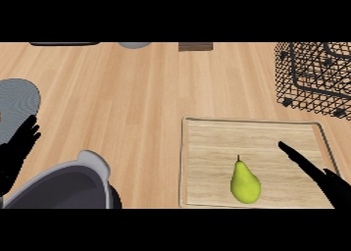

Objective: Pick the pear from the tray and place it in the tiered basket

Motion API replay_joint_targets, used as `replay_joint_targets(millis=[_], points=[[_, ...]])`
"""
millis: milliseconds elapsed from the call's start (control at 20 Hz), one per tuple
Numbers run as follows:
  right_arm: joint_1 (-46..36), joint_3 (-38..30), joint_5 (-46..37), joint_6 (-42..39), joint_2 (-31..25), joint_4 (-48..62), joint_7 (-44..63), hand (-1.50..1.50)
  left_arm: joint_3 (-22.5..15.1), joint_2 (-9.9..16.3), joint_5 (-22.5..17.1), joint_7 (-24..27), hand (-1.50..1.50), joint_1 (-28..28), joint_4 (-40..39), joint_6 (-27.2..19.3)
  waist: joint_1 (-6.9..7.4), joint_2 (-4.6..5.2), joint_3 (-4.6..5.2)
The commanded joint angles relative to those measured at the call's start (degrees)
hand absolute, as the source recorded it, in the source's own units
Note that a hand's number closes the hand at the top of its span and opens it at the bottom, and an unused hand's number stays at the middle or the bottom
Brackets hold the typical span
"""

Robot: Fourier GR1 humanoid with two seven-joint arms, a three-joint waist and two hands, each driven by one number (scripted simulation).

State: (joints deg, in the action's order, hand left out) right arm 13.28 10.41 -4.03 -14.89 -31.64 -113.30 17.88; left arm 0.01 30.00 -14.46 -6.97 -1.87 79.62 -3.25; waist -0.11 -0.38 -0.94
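— On the tray (207, 132), where's the pear (245, 182)?
— Near its front edge, stem pointing away. The right hand (319, 175) is nearer, fingers straight, holding nothing; the pear lies just left.

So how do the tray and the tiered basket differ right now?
The tray is flat, pale wood, and holds the pear; the tiered basket is tall black wire mesh with nothing visible inside. The tray lies near the right hand; the basket stands farther back. Both sit on the counter's right side.
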Motion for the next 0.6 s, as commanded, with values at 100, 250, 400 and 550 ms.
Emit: replay_joint_targets(millis=[100,250,400,550], points=[[2.9,2.0,-2.4,-1.0,2.7,3.0,-5.0,-1.5,-2.5,-5.2,2.7,0.6,0.0,-5.4,2.1,-2.4,0.16,0.26,0.91],[-2.0,0.4,-3.4,-0.9,4.4,8.3,-6.5,-1.5,0.3,-3.9,0.9,-0.9,0.0,-1.9,-0.2,0.4,0.19,0.38,0.92],[-1.9,0.4,-4.3,-1.1,5.6,9.1,-7.6,-1.5,-0.1,-4.8,2.9,-1.7,0.0,-0.6,-0.7,-0.4,0.01,0.4,0.92],[-5.1,0.0,-4.5,-1.5,7.1,10.6,-6.7,-1.5,0.6,-5.2,2.5,-2.4,0.0,0.3,-0.1,0.3,0.12,0.4,0.93]])
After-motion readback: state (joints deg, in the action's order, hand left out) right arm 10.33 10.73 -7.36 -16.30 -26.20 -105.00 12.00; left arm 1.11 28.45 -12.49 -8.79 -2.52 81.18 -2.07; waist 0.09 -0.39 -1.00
